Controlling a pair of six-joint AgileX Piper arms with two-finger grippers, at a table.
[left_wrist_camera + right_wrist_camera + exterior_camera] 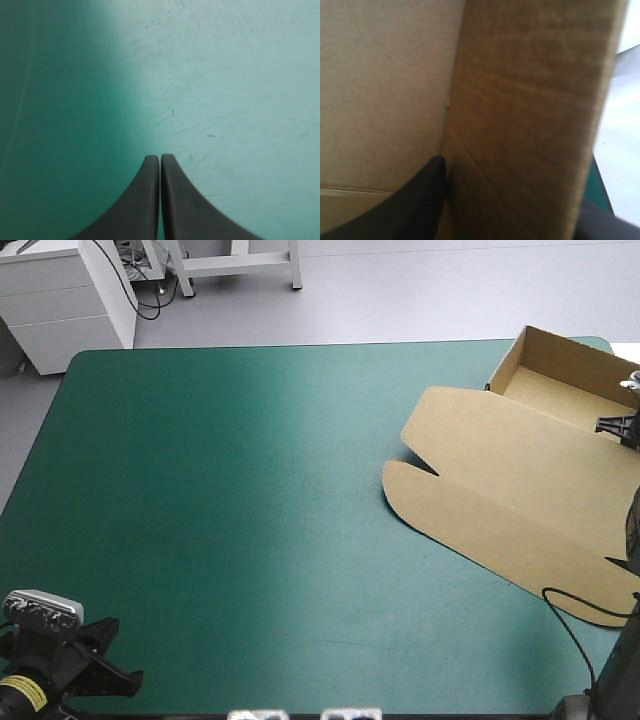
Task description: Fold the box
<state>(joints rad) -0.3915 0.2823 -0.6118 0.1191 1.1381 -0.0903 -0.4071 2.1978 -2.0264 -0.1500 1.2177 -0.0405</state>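
Box (500, 455): brown board, at the desk's (250, 490) far right corner, on the teal-green cover. Tray part (560, 390) sits right in the corner w/ walls raised, open on top. Lid (520, 510) lies flat on the desk, reaching from the tray toward the desk's middle and near side; its free end has two rounded flaps w/ a notch btwn them.

Right claw (515, 190): at the desk's right edge, over the tray. It's open astride one raised tray wall (530, 100): one black finger (420, 200) is against one face of the board, the other shows only as a dark sliver past the opposite face, w/ the wall btwn them. More pale board lies beyond the inner finger; can't tell if it's tray floor or lid.

Left claw (160, 159): at the desk's near left corner, well apart from the box. Fingers (142, 200) pressed together to a point, nothing btwn them, only bare cover ahead.
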